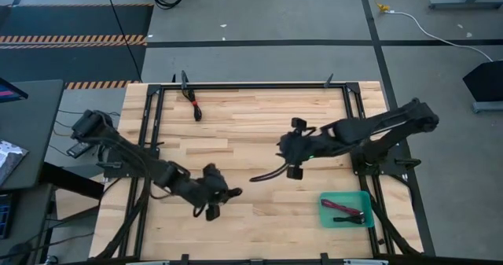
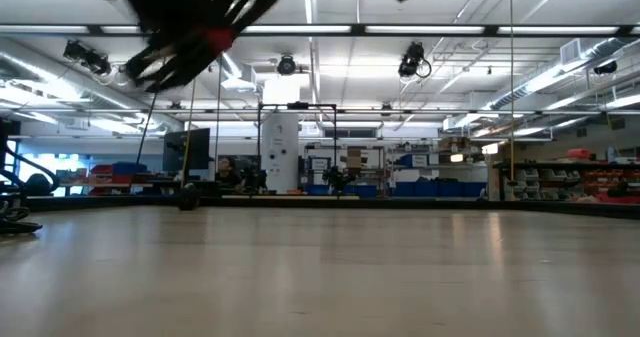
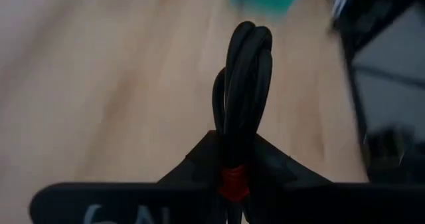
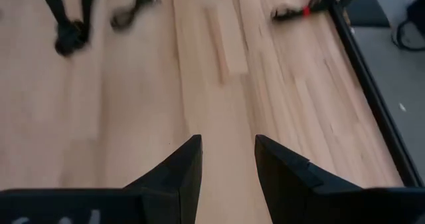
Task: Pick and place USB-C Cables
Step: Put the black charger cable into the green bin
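On the near half of the table (image 1: 251, 131), left of centre: left gripper (image 1: 214, 202), raised, jaws clamped on a black cable bundle with a red tie (image 3: 240, 111); the loop stands up between the fingers in the left wrist view.

Centre of table: right gripper (image 1: 292, 149), raised, jaws apart, nothing between them in the right wrist view (image 4: 228, 159). A dark strand (image 1: 267, 175) trails on the wood just beside it; whether this is a cable or part of the arm cannot be told.

Near right corner: teal tray (image 1: 346, 210), holding a maroon cable (image 1: 346, 211) and possibly a second bundle; the count is unclear.

Far edge, left of middle: one black cable with a red tie (image 1: 195, 108), lying loose.

Step in hand, as judged: carrying the held bundle to the right gripper for a handover. Next move calls for closing the right gripper on the bundle, then releasing it from the left.

Hard to make out: the low view shows only blurred arm parts and the held bundle overhead and none of the cables on the table.
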